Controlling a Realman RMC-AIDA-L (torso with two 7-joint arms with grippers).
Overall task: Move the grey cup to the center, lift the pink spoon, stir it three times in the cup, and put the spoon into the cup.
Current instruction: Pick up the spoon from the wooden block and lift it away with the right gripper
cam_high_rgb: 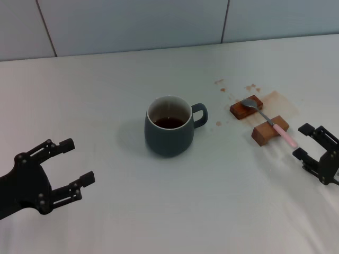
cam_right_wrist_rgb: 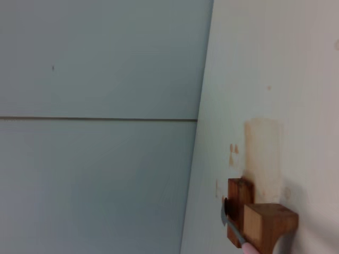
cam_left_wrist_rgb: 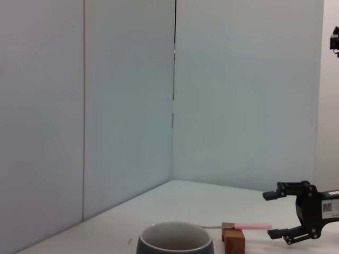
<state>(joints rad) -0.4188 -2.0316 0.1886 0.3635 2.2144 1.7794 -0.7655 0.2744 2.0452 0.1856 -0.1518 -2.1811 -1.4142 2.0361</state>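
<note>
The grey cup [cam_high_rgb: 169, 126] stands upright near the middle of the white bench [cam_high_rgb: 175, 211], and I take it as the landmark for all places. Its loop handle [cam_high_rgb: 199, 115] points to the robot's right side, and there is dark liquid inside with brown marks on the white inner wall. In the left wrist view only the rim of the cup [cam_left_wrist_rgb: 175, 241] is seen.

To the right of the cup, a little farther from the robot, the pink spoon [cam_high_rgb: 269, 121] lies across two brown wooden blocks [cam_high_rgb: 246, 107]. Its metal bowl rests on the block that is farther from the robot, and its neck and pale pink handle cross the nearer block [cam_high_rgb: 269, 131] and stick out past it, away from the cup. Brown stains [cam_high_rgb: 277, 100] mark the bench around and behind the blocks. In the right wrist view the two blocks [cam_right_wrist_rgb: 254, 219] and a small piece of the spoon [cam_right_wrist_rgb: 237, 233] appear.

The right end effector [cam_high_rgb: 305, 141] is well to the right of the cup, just beyond the tip of the spoon handle but not touching it. Its fingers are spread apart and hold nothing.

The left end effector [cam_high_rgb: 76, 162] is to the left of the cup and closer to the robot, well apart from it. Its fingers are also spread and empty.
</note>
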